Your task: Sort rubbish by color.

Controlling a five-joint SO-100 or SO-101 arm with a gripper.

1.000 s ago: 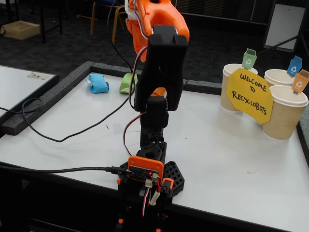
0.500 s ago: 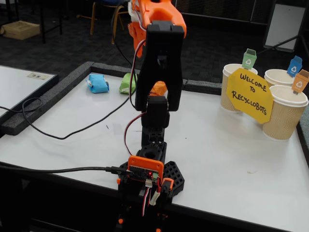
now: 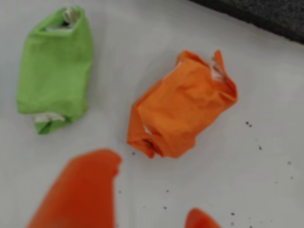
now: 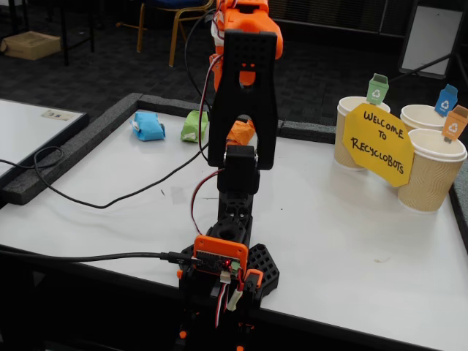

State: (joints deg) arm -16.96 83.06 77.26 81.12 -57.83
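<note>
The gripper point(image 3: 156, 209) hangs spread and empty; the orange paper wad point(image 3: 183, 107) lies just ahead between its fingertips, long axis slanting, the green wad point(image 3: 54, 71) off left.

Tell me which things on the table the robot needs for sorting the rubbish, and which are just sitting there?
For the job:
- orange wad
- green wad
- light blue wad
- three paper cups with coloured tags
- gripper, above the table near the orange wad

Just there:
- yellow welcome sign
- black cable
</note>
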